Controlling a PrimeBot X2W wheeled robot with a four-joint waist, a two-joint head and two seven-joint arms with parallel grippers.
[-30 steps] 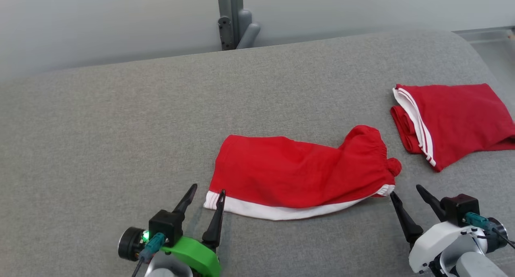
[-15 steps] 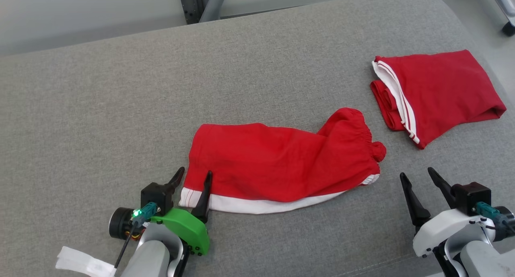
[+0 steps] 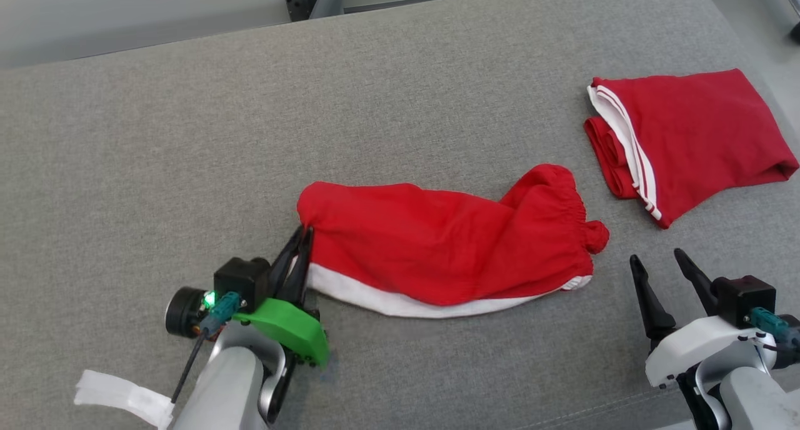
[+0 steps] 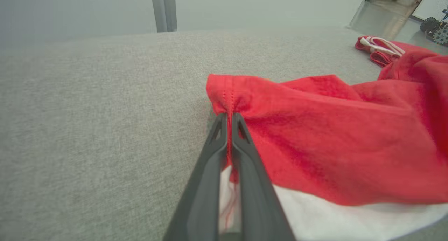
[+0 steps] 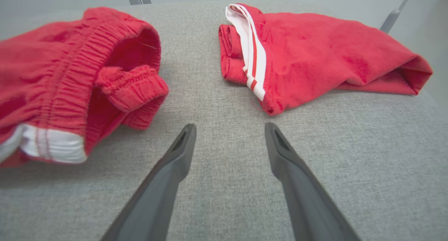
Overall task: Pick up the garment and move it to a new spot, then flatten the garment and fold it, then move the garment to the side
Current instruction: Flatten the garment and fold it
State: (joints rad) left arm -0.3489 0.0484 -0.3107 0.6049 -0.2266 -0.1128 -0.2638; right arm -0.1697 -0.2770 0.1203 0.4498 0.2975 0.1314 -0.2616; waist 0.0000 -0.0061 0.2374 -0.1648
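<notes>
Head view: left end effector (image 3: 302,239) has its fingers pressed together on the near-left corner of the garment (image 3: 437,249), pinching the hem where the red cloth meets the white band. From those tips the garment lies stretched across the grey surface (image 3: 187,136) toward the right end effector (image 3: 656,256). Its gathered waist end stops near that one's tips, to their left. Right end effector is spread, nothing between the fingers, bare surface beneath. Cannot tell whether the tips touch it.

Second garment (image 3: 694,130), red and folded, lies well beyond the right tips and apart from the first.

The head view adds a green collar (image 3: 287,330) behind the left fingers and a white strip (image 3: 119,395) hanging off the left forearm.

Left wrist view fills in the grip. At the left end effector (image 4: 227,115), a sliver of red and white cloth shows between the closed fingers, and the stitched hem of the garment (image 4: 332,139) puckers just past the tips. The second garment (image 4: 379,48) shows far off to the right.

Right wrist view fills in the waist end. Left of the right end effector (image 5: 230,126), the garment (image 5: 52,69) shows elastic gathers, a turned-over flap of waistband and white cloth at its lower edge. The second garment (image 5: 315,48) sits ahead and right, striped white edge facing the first. Bare surface lies between them, straight ahead of the tips.
</notes>
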